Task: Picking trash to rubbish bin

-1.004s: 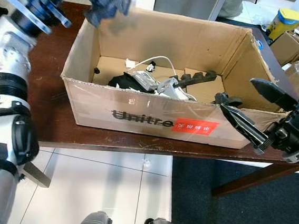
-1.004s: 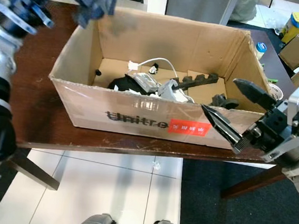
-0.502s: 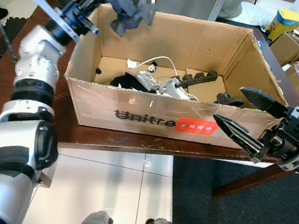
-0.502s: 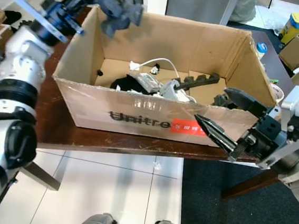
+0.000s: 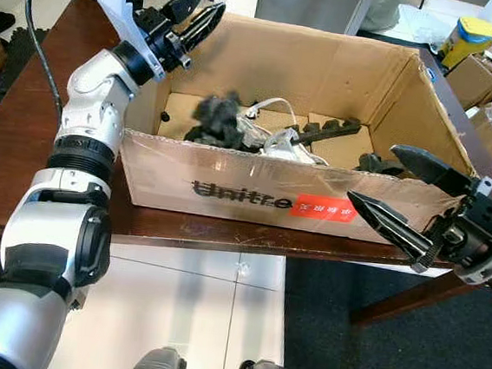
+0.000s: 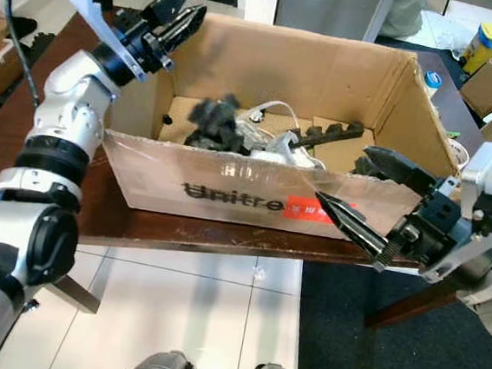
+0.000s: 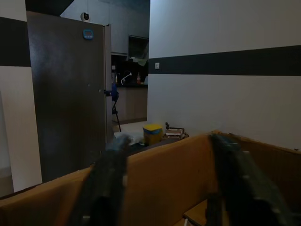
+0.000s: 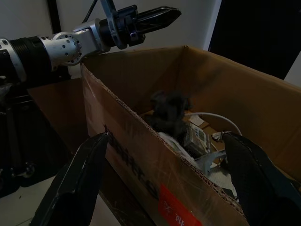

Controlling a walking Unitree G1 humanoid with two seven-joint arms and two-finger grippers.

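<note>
left tool (image 5: 200,13) above box (image 5: 327,70) corner

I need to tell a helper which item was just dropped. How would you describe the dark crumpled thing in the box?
Find the open cardboard box on the brown table. Near its left end, below the left gripper, sits a dark crumpled lump, blurred and shapeless, unlike the white cable beside it.

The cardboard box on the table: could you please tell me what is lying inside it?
Inside the cardboard box lie a blurred dark crumpled lump, a white cable, a black ridged bar and pale wrappers. The front wall hides whatever lies below them.
</note>
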